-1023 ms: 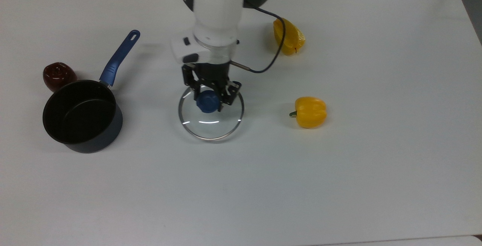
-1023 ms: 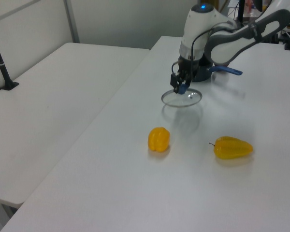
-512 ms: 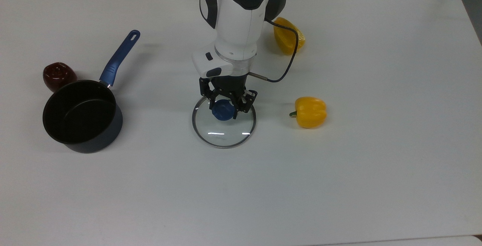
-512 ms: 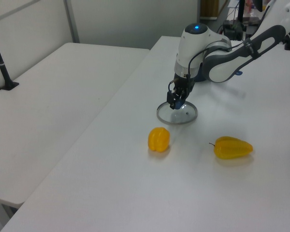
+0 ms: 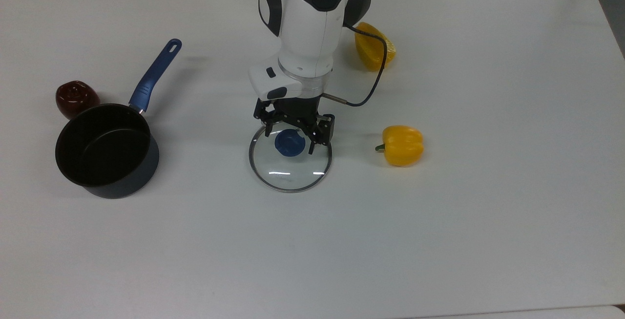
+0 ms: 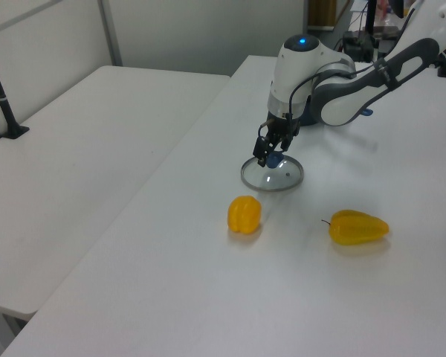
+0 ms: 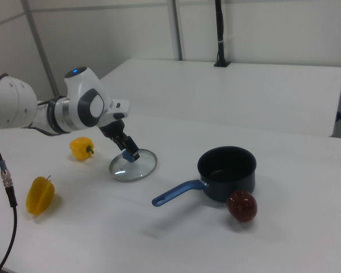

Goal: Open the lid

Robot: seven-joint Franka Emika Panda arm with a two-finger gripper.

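Lid [image 5: 290, 161] status: off the saucepan [image 5: 105, 150], flat on the table [image 5: 488, 211] between it and a yellow pepper [image 5: 402, 145]. Gripper [image 5: 289, 138] fingers stand spread either side of the blue knob [image 5: 289, 143], clasping nothing. Saucepan sits uncovered, well apart. Judged: opening done; only withdrawal remains.
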